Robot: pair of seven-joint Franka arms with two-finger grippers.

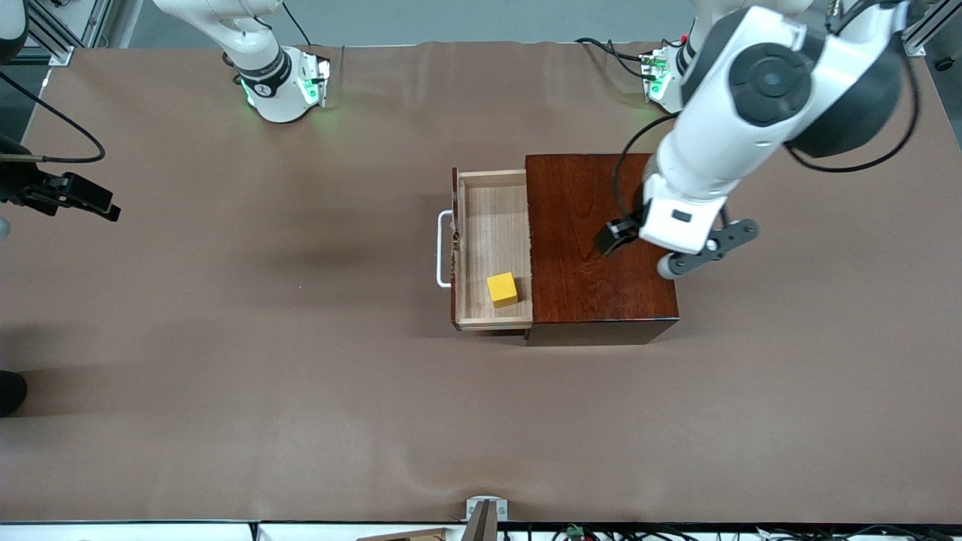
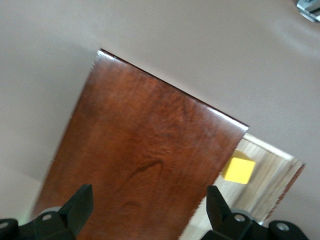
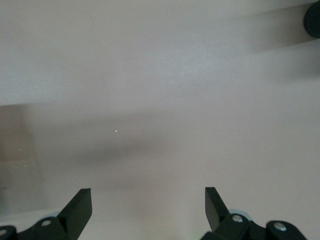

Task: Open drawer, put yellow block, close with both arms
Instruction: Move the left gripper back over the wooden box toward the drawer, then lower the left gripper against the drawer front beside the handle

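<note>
The dark reddish-brown box stands mid-table, with its pale-wood drawer pulled out toward the right arm's end. The white handle is at the drawer's outer face. The yellow block lies in the drawer, in the corner nearest the front camera. My left gripper hovers over the box top, open with nothing in it. Between its spread fingertips, the left wrist view shows the box, with the block and most of the drawer beyond the right fingertip. My right gripper waits at the right arm's end of the table, open over bare cloth.
Brown cloth covers the table. A small metal bracket sits at the table edge nearest the front camera. A dark object pokes in at the right arm's end.
</note>
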